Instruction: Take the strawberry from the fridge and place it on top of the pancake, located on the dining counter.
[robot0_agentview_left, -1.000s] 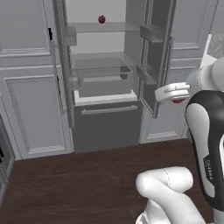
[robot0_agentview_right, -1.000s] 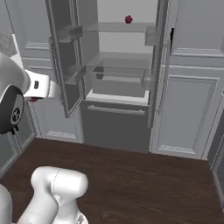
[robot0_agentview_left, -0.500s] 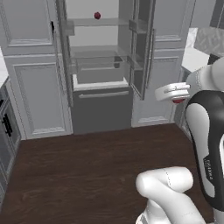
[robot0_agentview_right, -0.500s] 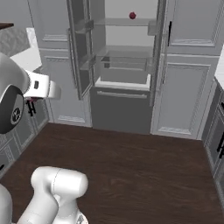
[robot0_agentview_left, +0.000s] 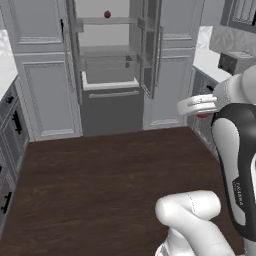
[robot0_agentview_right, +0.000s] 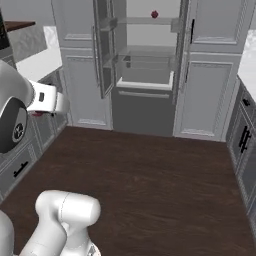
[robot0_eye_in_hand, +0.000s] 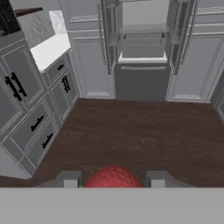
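Note:
The strawberry (robot0_eye_in_hand: 113, 177) is a bright-red berry sitting between my two finger tips at the bottom of the hand view, and my gripper (robot0_eye_in_hand: 113, 180) is shut on it. A sliver of the red strawberry (robot0_agentview_left: 203, 114) shows under the hand at the right of the left base view. It also appears as the strawberry (robot0_agentview_right: 37, 114) at the left of the right base view. The fridge (robot0_agentview_left: 111, 102) stands far ahead across the floor with both doors open, also seen as the fridge (robot0_agentview_right: 145, 102) and the fridge (robot0_eye_in_hand: 142, 81). The pancake and the dining counter are out of view.
A dark maroon round fruit (robot0_agentview_left: 107, 14) rests on the fridge's upper shelf. Dark wood floor (robot0_eye_in_hand: 140, 131) stretches between me and the fridge. Grey cabinets with black handles (robot0_eye_in_hand: 35, 113) and a white worktop (robot0_eye_in_hand: 50, 48) line one side; more grey drawers (robot0_agentview_right: 245, 140) line the other.
The whole picture has shifted: the base has backed away from the fridge, which now looks smaller and farther off. The gripper stays shut on the strawberry.

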